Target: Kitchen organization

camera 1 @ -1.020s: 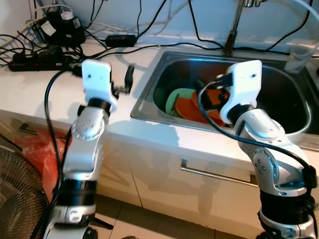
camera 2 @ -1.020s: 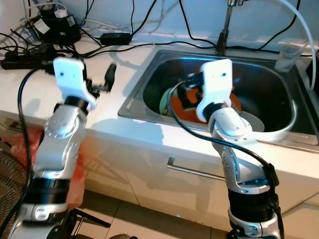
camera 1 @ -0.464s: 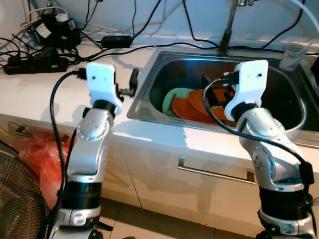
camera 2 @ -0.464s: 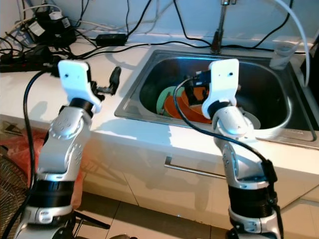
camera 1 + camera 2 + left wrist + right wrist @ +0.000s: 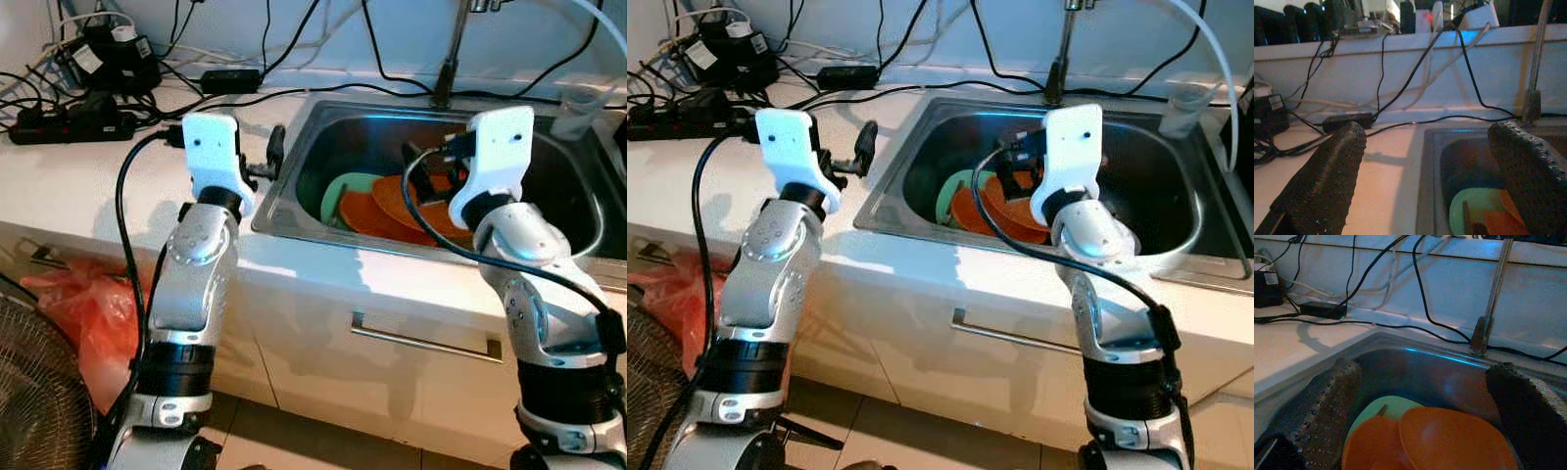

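A steel sink [image 5: 290, 210] holds two orange plates [image 5: 409, 206] lying on a green plate [image 5: 343, 191]. My right gripper [image 5: 431, 181] hangs open well above the orange plates, with nothing between its fingers. In the right wrist view the orange plates [image 5: 1449, 440] and the green plate [image 5: 1378, 409] lie well below the two fingers [image 5: 1325, 411]. My left gripper [image 5: 272, 157] is open over the white counter, right at the sink's left rim. In the left wrist view the green plate [image 5: 1474, 210] shows low in the basin between its fingers [image 5: 1327, 181].
Power strips and tangled cables [image 5: 73, 108] crowd the counter's back left. A faucet [image 5: 451, 59] rises behind the sink and a clear cup [image 5: 580, 110] stands at its far right corner. Below are a drawer handle [image 5: 421, 338], a red bag [image 5: 73, 308] and a fan [image 5: 34, 401].
The view has shifted a little. My left gripper has come closer to the sink's left rim. My right gripper has stayed over the orange plates, a bit higher.
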Controlling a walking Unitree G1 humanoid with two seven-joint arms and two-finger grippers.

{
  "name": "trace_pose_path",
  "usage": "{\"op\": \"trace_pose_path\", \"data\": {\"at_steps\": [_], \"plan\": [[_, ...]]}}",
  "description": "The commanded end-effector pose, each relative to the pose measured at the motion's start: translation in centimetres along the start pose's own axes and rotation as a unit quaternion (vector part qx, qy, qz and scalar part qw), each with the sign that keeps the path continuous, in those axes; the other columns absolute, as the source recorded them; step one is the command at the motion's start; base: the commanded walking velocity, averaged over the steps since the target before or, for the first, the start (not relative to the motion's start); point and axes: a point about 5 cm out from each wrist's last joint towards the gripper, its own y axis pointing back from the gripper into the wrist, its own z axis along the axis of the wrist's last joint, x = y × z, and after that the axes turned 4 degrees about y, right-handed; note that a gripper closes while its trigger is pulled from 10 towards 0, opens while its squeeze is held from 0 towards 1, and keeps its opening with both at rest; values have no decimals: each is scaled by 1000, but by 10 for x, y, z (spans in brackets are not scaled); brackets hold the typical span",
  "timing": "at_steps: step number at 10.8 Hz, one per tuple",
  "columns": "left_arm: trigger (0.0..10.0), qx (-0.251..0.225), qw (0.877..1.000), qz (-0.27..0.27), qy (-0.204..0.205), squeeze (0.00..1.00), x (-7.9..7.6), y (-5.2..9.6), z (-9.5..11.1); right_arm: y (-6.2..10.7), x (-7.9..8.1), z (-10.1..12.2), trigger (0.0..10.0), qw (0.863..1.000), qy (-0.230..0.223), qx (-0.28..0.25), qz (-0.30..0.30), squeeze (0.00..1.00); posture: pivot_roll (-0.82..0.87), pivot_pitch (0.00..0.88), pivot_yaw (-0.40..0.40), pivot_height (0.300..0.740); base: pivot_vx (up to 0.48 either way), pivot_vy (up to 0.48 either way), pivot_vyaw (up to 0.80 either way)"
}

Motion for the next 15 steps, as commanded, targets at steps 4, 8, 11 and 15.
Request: {"op": "trace_pose_path", "data": {"at_steps": [4,8,11,15], "plan": [[10000,2,1000,5,1,0,3,-5,-1,-2,-1,3,10000,1000,6,-6,-1,0,-52,0,72,740,0,-124,0],[10000,5,1000,5,-2,0,3,-7,-4,-4,-1,4,10000,1000,9,-8,-1,0,-56,0,70,740,0,-257,0],[10000,2,1000,6,-4,0,4,-7,-4,-2,-3,2,10000,1000,17,-6,-2,0,-58,0,68,740,0,-269,0],[10000,20,1000,14,-5,0,8,-4,-16,6,-3,-10,10000,1000,23,12,4,0,-56,0,63,740,0,0,0]]}}
